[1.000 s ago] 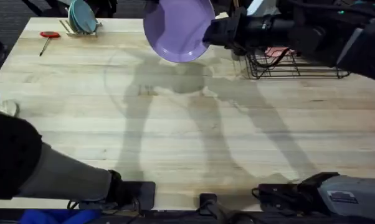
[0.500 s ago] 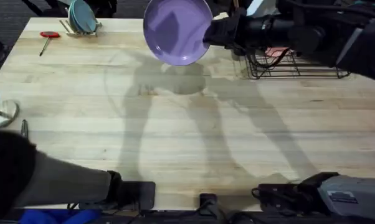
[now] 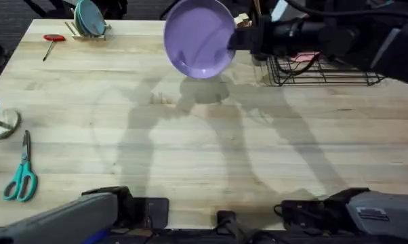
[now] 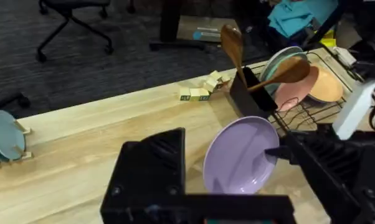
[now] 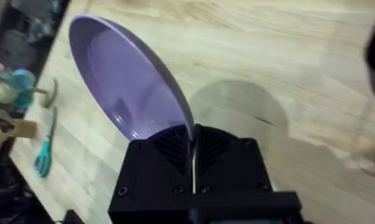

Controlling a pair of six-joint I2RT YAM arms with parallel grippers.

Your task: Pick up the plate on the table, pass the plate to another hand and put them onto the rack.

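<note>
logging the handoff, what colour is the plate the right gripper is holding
Plain lavender-purple plate, glossy, no pattern; clearest in the overhead view.

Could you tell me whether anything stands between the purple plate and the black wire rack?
The plate, held by the right end effector, hangs beside the rack. A black holder with wooden spoons stands at the rack's near end, partly between them.

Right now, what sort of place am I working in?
Likely an office or lab set up for dish-handling practice, not a real kitchen: a butcher-block table on dark carpet, a rolling office chair behind it, and a black wire rack holding plates.
</note>
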